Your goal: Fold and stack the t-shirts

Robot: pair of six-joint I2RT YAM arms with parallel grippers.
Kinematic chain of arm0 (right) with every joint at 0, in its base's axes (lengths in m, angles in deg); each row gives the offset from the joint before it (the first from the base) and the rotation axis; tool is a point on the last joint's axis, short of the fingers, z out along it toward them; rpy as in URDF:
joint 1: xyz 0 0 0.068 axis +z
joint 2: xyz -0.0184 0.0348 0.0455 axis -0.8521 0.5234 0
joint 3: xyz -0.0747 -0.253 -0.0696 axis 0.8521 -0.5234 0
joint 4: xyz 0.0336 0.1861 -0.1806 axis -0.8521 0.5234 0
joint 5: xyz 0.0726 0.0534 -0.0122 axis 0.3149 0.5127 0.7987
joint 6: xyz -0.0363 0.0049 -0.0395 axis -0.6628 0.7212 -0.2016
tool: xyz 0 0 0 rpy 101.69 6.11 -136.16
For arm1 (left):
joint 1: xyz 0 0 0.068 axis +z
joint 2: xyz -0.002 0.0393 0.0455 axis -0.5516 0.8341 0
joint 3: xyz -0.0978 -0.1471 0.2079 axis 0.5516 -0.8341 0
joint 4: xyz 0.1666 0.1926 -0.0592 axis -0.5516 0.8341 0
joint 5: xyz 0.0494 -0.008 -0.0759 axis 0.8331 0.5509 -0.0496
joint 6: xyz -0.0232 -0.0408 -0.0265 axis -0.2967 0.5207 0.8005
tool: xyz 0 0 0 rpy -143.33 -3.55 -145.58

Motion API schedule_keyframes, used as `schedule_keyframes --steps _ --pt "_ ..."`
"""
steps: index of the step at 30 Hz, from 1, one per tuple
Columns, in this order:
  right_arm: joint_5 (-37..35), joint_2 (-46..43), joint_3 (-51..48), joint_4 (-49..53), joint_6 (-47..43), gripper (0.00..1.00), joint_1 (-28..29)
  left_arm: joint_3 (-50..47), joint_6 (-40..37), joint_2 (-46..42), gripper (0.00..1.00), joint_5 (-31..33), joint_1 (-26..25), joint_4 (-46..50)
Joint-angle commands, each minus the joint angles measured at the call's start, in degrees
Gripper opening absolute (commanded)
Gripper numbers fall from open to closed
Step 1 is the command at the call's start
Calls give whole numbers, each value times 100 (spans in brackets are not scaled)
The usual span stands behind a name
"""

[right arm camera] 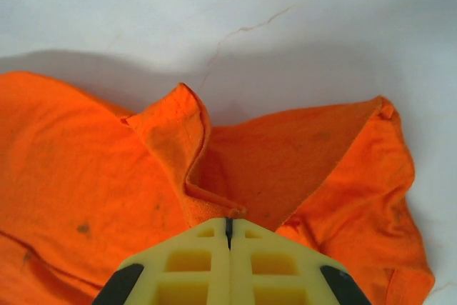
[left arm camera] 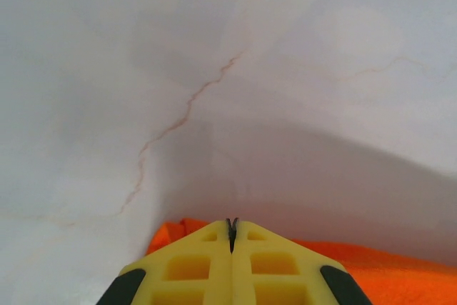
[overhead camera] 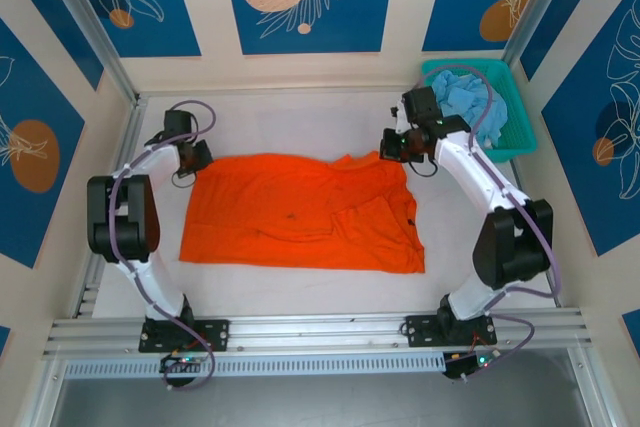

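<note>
Left gripper (overhead camera: pixel 197 155) of mine sat at the far left corner of the orange t-shirt (overhead camera: pixel 300 212), its jaws pressed together. From the left wrist, that gripper (left arm camera: pixel 230 225) had the orange t-shirt (left arm camera: pixel 400 269) right at its tips, but I could not tell whether any cloth was caught. My right gripper (overhead camera: pixel 392 147) was at the far right corner. From the right wrist, this gripper (right arm camera: pixel 228 221) was closed, pinching a raised fold of the orange t-shirt (right arm camera: pixel 71 176). That shirt lay spread on the white table (overhead camera: pixel 300 117), its right side rumpled. Pale blue t-shirts (overhead camera: pixel 470 97) were heaped in the teal basket (overhead camera: pixel 500 152) at the far right.
</note>
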Motion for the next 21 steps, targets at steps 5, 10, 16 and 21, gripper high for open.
schedule_keyframes --steps 5,10,16,21 --pt "197 -1105 -959 67 -164 0 131 -455 390 -642 0 614 2 -159" --pt "59 -1600 -1482 126 -168 0 127 -760 612 -940 0 896 2 -32" --pt "5 -2052 -2118 173 -154 0 124 -1157 947 -1218 0 1111 2 270" --pt "-47 -2535 -2666 308 21 0 116 -1485 1186 -1437 3 1126 -4 526"
